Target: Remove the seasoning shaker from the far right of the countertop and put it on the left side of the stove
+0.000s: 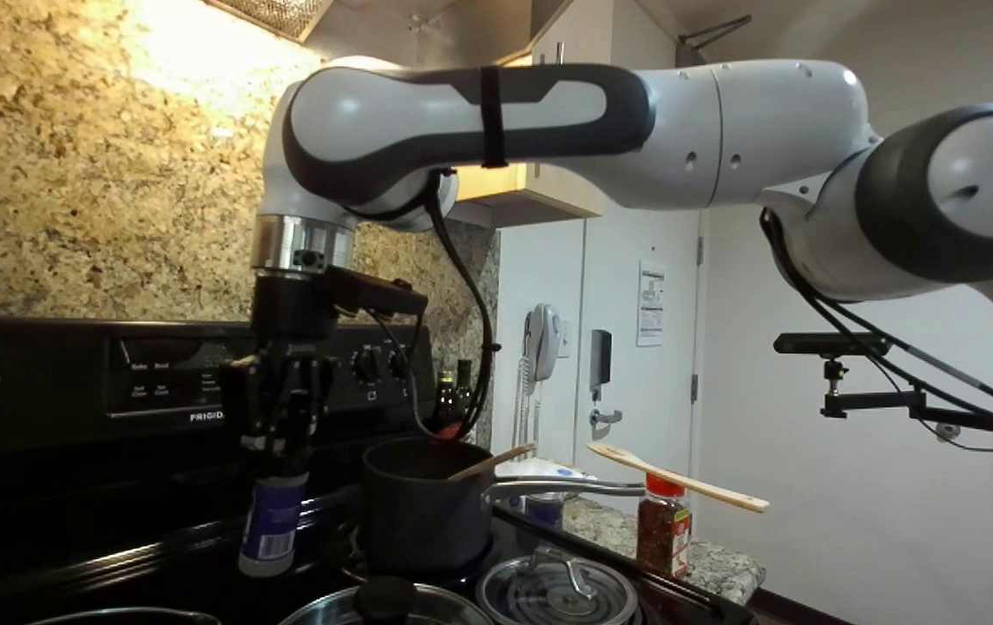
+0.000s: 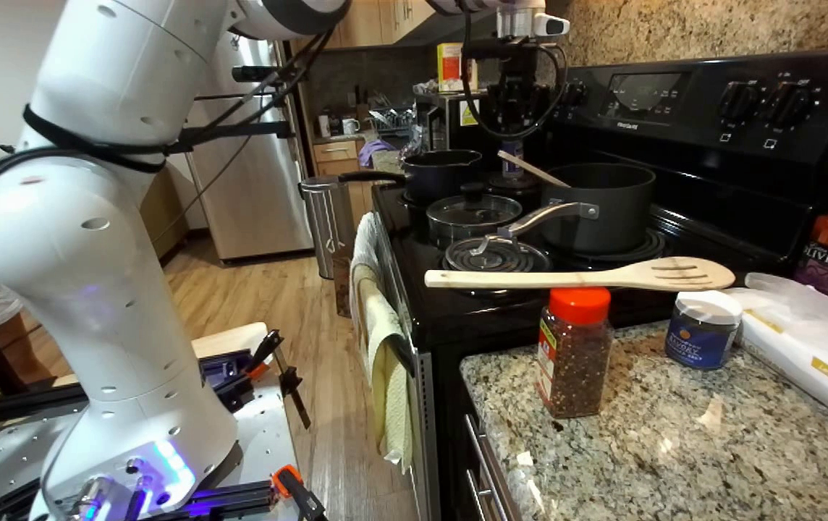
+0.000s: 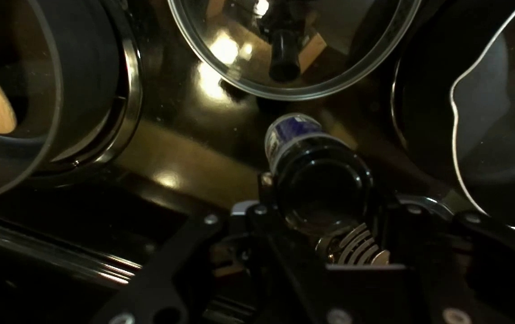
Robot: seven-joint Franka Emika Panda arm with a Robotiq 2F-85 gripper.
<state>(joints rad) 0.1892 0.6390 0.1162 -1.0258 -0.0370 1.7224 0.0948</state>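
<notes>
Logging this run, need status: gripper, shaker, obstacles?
Gripper shut on seasoning shaker. Over stove, contact unclear. Black pot and black-knobbed glass lid near; could crowd placement.

Bright glare on the granite backsplash, dim wrist view, yellowish reflections across the stove.

Bare, glossy black stovetop opens between a round dark-grey pot and a round clear-glass lid; a black, pale-rimmed pan obstructs opposite the pot.
</notes>
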